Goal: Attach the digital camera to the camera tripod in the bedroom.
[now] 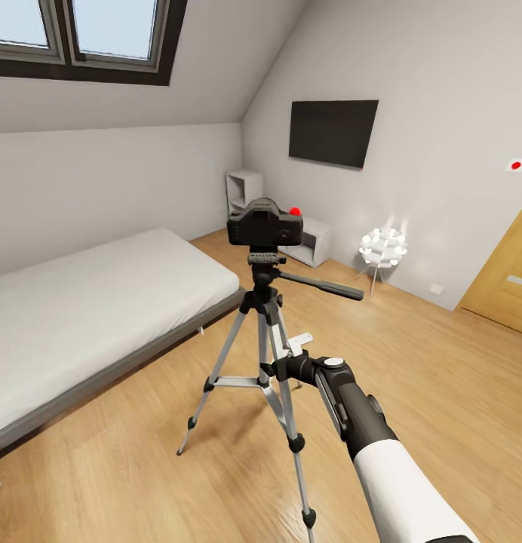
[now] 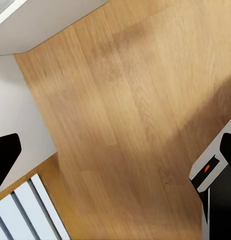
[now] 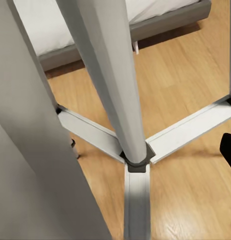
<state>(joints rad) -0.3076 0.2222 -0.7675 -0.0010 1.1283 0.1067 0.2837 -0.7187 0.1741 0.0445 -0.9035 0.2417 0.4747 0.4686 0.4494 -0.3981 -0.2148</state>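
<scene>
The black digital camera (image 1: 265, 224), with its red button on top, sits on the head of the camera tripod (image 1: 259, 298), which stands on the wood floor beside the bed. The tripod's black pan handle (image 1: 325, 286) points right. My right gripper (image 1: 291, 354) is low beside the tripod's centre column, well below the camera and holding nothing. The right wrist view looks down the silver column (image 3: 113, 75) onto the leg braces, with one black fingertip (image 3: 228, 150) far out at the edge, so it is open. My left gripper (image 2: 115, 155) hangs open over bare floor.
A grey-framed white bed (image 1: 80, 309) lies left of the tripod. White cube shelves (image 1: 310, 241), a wall TV (image 1: 333, 132) and a small lit lamp (image 1: 382, 249) line the far wall. A wooden door (image 1: 506, 279) is at the right. Wood floor surrounds the tripod.
</scene>
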